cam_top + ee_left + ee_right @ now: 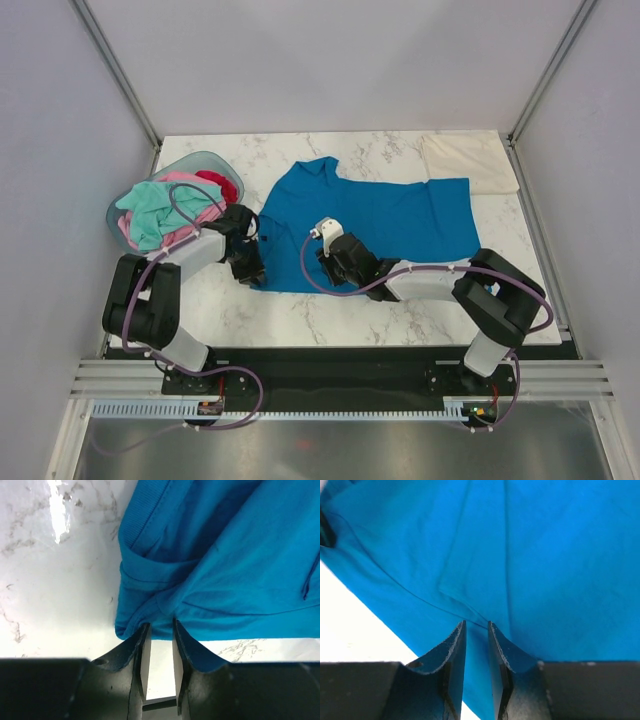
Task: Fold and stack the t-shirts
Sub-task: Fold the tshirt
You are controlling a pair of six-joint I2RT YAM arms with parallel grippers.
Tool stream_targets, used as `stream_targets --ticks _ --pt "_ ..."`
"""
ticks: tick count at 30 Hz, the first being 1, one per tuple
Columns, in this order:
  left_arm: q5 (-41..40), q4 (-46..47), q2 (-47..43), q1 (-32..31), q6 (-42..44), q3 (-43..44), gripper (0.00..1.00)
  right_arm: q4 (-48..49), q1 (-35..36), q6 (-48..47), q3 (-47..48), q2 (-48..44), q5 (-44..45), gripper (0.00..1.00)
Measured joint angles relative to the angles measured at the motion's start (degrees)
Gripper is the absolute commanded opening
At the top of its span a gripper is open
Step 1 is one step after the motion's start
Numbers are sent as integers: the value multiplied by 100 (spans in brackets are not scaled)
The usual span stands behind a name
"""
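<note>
Viewing from above, I find the blue shirt (390,215) spread at the centre of the table (260,315). It is a solid bright colour, smooth toward 3 o'clock and rumpled toward 9 o'clock.

The left gripper (159,626) sits at the shirt's 8 o'clock edge, jaws narrow, with gathered folds meeting its tips. The right gripper (476,623) rests on the 6 o'clock hem, jaws narrow, with a crease running between its tips. I cannot tell whether either one pinches the cloth.

The basket (190,158) at 9 o'clock holds more shirts. The cream shirt (470,162) lies folded at 1 o'clock.
</note>
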Motion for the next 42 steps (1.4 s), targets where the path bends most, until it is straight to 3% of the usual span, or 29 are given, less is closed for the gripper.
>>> stream_targets --ticks 9,14,32,35,39,42 --pt "-293 -378 -308 -94 0 131 34 -42 -15 -111 -85 -83 -101 34" --pt "-315 -422 -267 -90 0 234 30 -136 118 -369 232 -44 -101 35" --pt "-326 -400 164 -46 0 229 26 -398 511 -1110 1010 1045 280 36" --pt "-326 -398 164 -46 0 229 26 -400 529 -1163 1043 1095 374 35" --pt "-326 -398 166 -46 0 229 26 -393 555 -1217 1073 1130 459 22" --pt "-330 -398 166 -46 0 229 26 -391 566 -1233 1073 1132 503 20"
